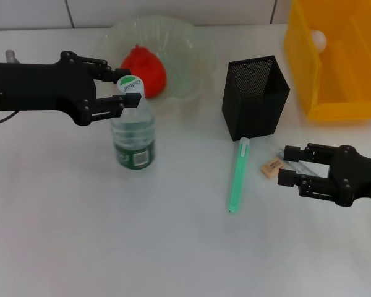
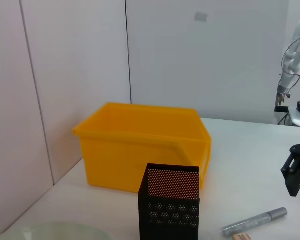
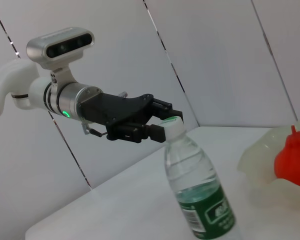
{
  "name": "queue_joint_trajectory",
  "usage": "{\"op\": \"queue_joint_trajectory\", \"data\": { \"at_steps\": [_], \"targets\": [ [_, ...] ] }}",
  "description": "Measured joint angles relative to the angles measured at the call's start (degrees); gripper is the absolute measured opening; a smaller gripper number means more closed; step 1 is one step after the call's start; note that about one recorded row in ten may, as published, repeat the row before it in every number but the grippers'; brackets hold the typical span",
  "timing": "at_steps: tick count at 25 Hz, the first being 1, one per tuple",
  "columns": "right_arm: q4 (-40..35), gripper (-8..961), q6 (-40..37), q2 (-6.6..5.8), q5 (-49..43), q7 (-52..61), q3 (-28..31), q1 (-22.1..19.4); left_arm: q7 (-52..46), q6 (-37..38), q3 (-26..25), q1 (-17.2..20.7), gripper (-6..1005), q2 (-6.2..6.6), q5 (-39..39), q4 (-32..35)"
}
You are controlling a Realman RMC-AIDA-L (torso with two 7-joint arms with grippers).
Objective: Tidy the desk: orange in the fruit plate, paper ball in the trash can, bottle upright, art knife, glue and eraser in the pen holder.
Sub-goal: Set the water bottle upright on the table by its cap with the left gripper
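Left gripper (image 1: 120, 96) brackets the bottle (image 1: 133, 133) cap, jaws apart.
Head view: bottle upright beside the fruit plate (image 1: 191, 55) (orange (image 1: 145, 68) inside); right gripper (image 1: 290, 167) parted near the eraser (image 1: 272, 167). Right wrist view: withdrawing straight back should avoid tipping.

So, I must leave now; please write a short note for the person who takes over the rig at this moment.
Left claw: at the white cap of the clear plastic water bottle, which stands upright; grip unclear.
Right claw: open, low over the white desk, beside the small tan eraser.
Done: red-orange orange in pale-green fruit plate; white paper ball in yellow trash can.
Left: eraser, green pen-shaped item and grey stick into the black mesh pen holder.
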Motion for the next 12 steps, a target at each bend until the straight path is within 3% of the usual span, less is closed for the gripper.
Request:
{"op": "queue_joint_trajectory", "data": {
  "at_steps": [12],
  "targets": [
    [0.1, 641, 0.0, 0.08, 0.0, -0.2, 0.0, -0.2, 0.5, -1.8, 0.2, 0.4, 433, -0.28, 0.1, -0.5]
  ]
}}
